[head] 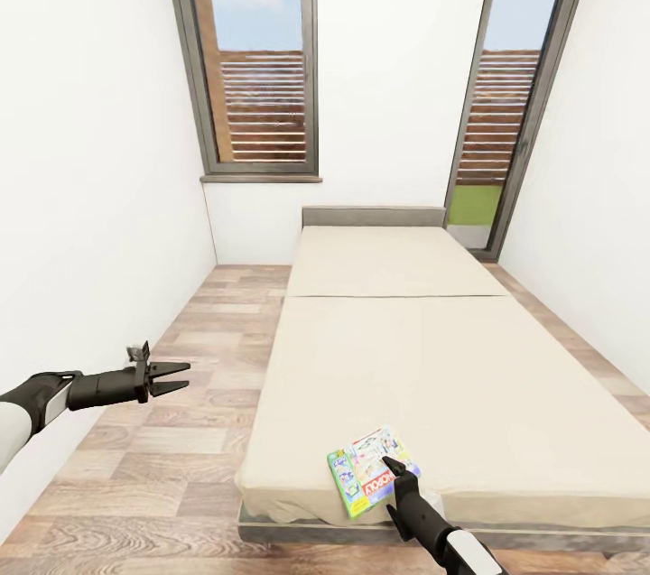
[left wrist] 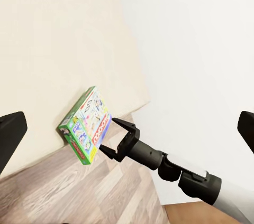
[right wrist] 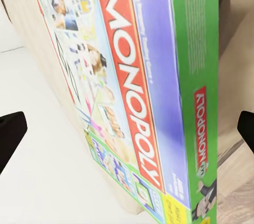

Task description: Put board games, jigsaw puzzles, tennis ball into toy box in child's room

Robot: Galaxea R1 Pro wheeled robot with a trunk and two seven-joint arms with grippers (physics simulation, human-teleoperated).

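1 flat green-edged Monopoly board game box (head: 370,470) lying at the near edge of the long beige-mattressed bed (head: 451,358), black right gripper (head: 397,467) spread wide just before its near side, black left gripper (head: 176,378) spread, over wood-plank floor (head: 181,440) well left.

Green-edged board game (head: 368,470) with red-and-white MONOPOLY banner, purple strip, pastel cartoon cover; plain beige bed (head: 433,376), grey headboard (head: 373,216); brown wood-plank floor (head: 181,412); black grippers.
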